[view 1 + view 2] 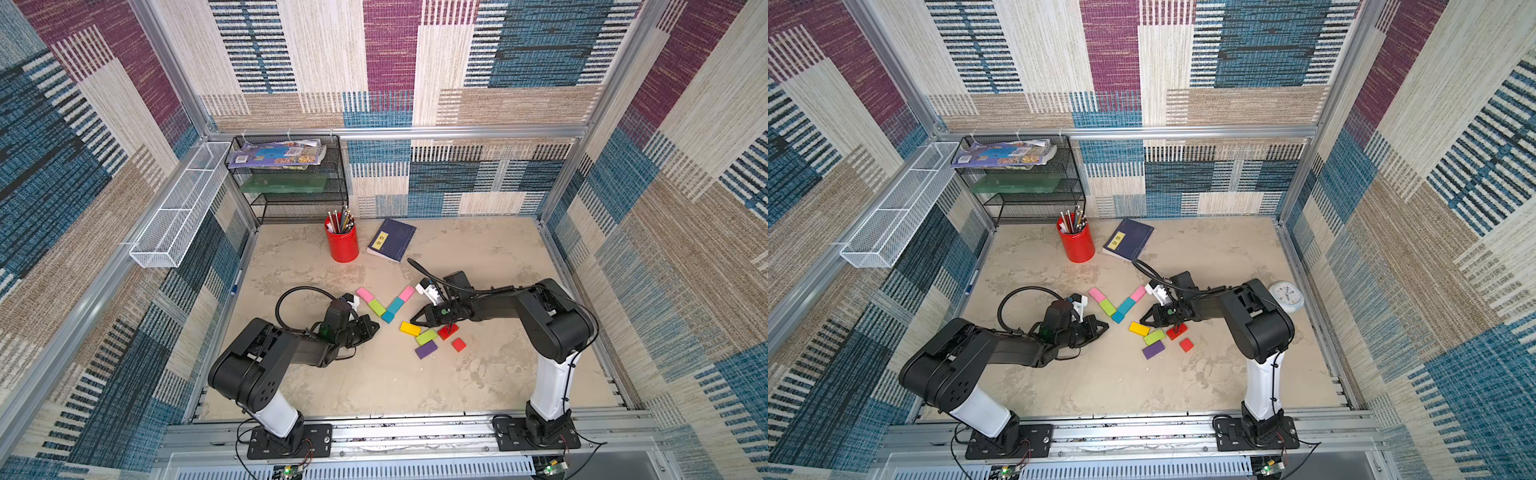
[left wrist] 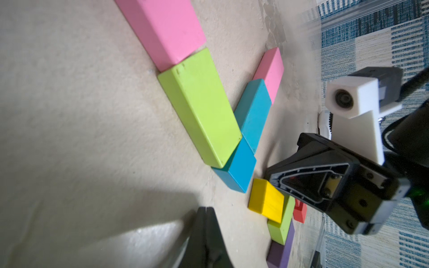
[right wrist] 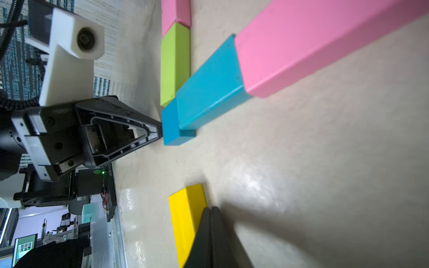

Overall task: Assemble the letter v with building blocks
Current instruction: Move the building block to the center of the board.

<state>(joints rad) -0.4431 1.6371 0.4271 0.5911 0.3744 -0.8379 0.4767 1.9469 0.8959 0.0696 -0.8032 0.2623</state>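
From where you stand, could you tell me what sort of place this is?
Likely a robot test cell dressed as a desk: carpet-lined walls, two arms bolted to a front rail, a red pencil cup and a mesh paper rack.

Saw a mottled beige tabletop (image 1: 374, 386). Counted in the V a pink rectangular block (image 1: 365, 294), a lime green rectangular block (image 1: 377, 307), a small teal square block (image 1: 387, 317), a teal rectangular block (image 1: 395, 305), a second pink rectangular block (image 1: 407, 292). Found a yellow rectangular block (image 1: 410, 328), a second lime green rectangular block (image 1: 427, 336), a purple rectangular block (image 1: 426, 350), a red rectangular block (image 1: 454, 331), a smaller red square block (image 1: 459, 344). Noted a red cylindrical cup (image 1: 342, 245), a yellow-labelled navy book (image 1: 391, 240), woven walls (image 1: 390, 50) patched in striped blue, maroon, cream.
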